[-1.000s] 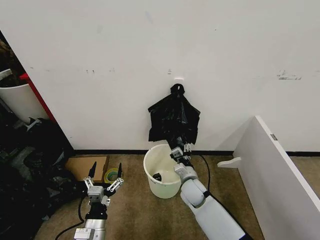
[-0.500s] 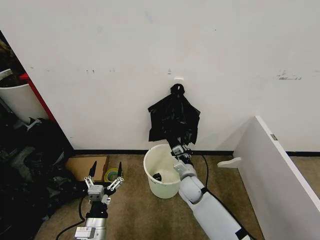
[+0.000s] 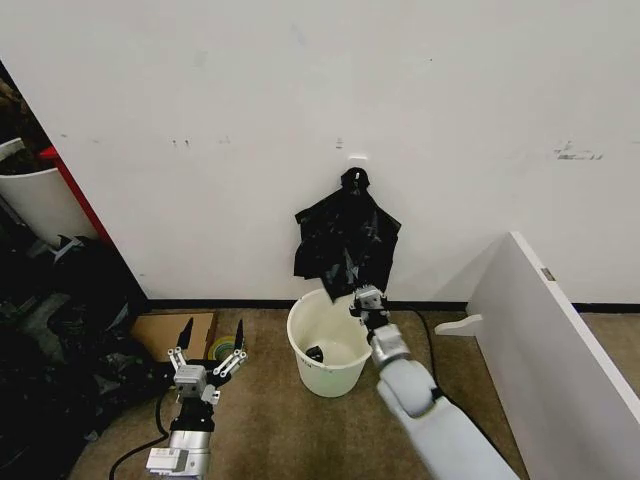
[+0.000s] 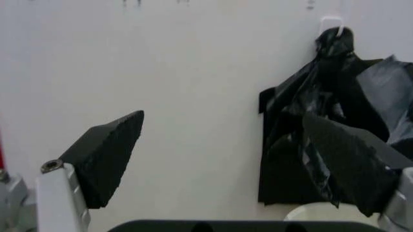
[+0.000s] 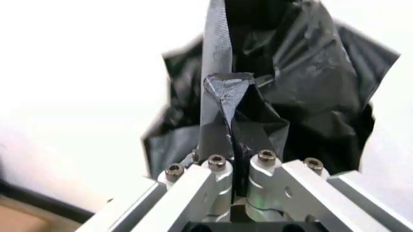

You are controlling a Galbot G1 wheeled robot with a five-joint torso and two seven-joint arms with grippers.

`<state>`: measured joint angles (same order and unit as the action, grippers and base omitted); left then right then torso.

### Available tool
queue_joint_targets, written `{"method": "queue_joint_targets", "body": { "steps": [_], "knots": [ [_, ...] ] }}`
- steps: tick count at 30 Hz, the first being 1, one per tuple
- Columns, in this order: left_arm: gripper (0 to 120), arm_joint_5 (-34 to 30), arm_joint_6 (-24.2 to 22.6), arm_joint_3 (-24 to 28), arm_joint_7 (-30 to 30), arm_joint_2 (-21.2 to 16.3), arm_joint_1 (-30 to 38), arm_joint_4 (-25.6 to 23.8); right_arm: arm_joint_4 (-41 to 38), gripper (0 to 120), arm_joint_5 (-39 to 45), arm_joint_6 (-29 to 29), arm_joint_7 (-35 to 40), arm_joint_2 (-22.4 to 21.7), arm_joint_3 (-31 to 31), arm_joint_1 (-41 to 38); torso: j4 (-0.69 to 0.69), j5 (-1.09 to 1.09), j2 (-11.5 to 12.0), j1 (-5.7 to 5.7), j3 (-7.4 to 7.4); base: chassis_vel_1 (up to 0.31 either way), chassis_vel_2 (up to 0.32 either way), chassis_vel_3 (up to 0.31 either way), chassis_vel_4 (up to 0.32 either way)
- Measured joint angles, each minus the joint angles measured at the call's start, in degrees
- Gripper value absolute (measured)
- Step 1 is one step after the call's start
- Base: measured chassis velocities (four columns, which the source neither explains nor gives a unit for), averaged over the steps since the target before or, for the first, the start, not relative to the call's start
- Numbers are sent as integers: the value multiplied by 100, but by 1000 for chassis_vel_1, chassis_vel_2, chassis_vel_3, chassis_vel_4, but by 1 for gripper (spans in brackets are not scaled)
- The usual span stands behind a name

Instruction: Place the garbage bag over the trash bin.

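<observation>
Right hand (image 3: 367, 296) clamps garbage bag (image 3: 346, 240) on white wall (image 3: 450, 120); left hand (image 3: 209, 343) spread above brown carpet (image 3: 270, 420).

Glossy black crinkled plastic garbage bag (image 3: 347, 243) hangs on wall directly above round cream-white plastic trash bin (image 3: 326, 344). Right gripper (image 3: 367, 297) at bag's lower hem, over bin's rim. Left gripper (image 3: 209, 347) left of bin, jaws spread.

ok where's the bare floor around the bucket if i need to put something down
Bare carpet lies between the trash bin and the open left gripper, and right of the right gripper toward the white panel. It is crowded left, by the dark clutter, cardboard and tape roll.
</observation>
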<state>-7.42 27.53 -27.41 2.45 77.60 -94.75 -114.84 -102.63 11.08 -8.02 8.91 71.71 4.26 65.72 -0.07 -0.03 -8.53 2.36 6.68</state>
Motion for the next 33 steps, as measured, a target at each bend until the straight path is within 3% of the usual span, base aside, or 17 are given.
{"method": "queue_joint_targets", "body": {
  "steps": [5,6,9,14,15,21,33],
  "knots": [
    [97,-347,-293,133,1,-485,300,-178,-287,0,109,-229,-187,0,23,247,-3,0,0,0,0,0,0,0,0],
    [97,-618,-484,178,1,-829,460,-315,-264,0,49,-265,-224,45,-45,226,4,1,0,0,0,0,0,0,0],
    [97,-883,-663,267,-13,-1116,668,-389,-234,0,-6,-275,-227,81,-67,223,3,2,0,0,0,0,0,0,0],
    [97,-1839,-1201,964,-225,-2513,1825,-263,-123,0,-91,-344,-220,136,-45,234,-2,0,0,1,1,0,0,0,0],
    [97,-1839,-1201,964,-225,-2513,1825,-263,-123,0,-91,-344,-220,136,-45,234,-2,0,0,1,1,0,0,0,0],
    [97,-2397,-1482,2130,-312,-3293,3338,329,-144,0,-89,-350,-198,182,-25,196,-3,-1,0,1,2,0,0,0,0],
    [96,-2438,-1978,3103,-692,-3866,4518,884,-140,0,-109,-335,-168,261,-12,141,0,-1,0,1,1,0,0,0,0]
  ]
}}
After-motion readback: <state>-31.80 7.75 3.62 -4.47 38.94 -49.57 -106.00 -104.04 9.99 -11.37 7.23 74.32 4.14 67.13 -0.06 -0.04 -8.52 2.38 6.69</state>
